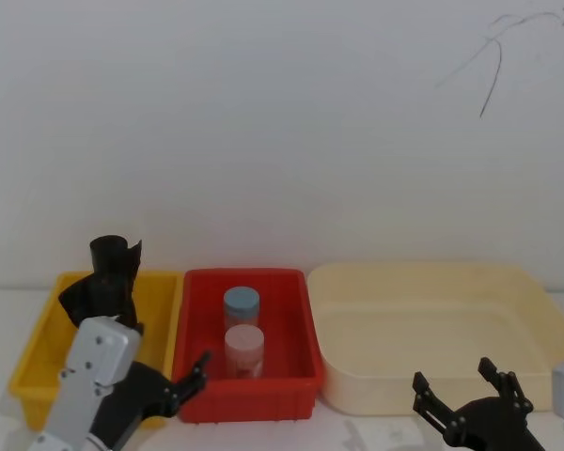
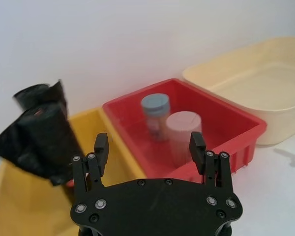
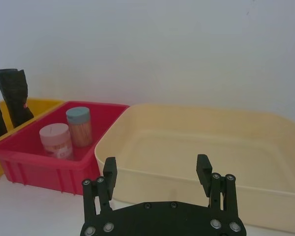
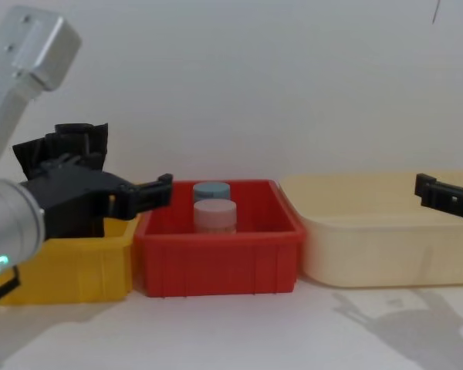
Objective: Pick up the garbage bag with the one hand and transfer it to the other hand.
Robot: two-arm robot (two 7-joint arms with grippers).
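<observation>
Head view: the garbage bag (image 1: 113, 270) stands upright in the yellow bin (image 1: 38, 362), farther away than the left gripper (image 1: 183, 376) and to its left. The right gripper (image 1: 456, 381) is well apart, on the right.

Left wrist view: the left gripper's fingers (image 2: 101, 147) are spread and empty.

Right wrist view: the right gripper (image 3: 156, 169) is also spread and empty.

Chest view: the left gripper is the nearer of the two to the bag.

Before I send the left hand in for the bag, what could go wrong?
A second black piece stands beside the red-labelled black garbage bag roll in the yellow plastic bin; the open left hand might grab the wrong one.
The blue-lidded jar and pink-lidded jar in the red plastic bin sit between the roll and the open right hand; a low handover could knock them.
</observation>
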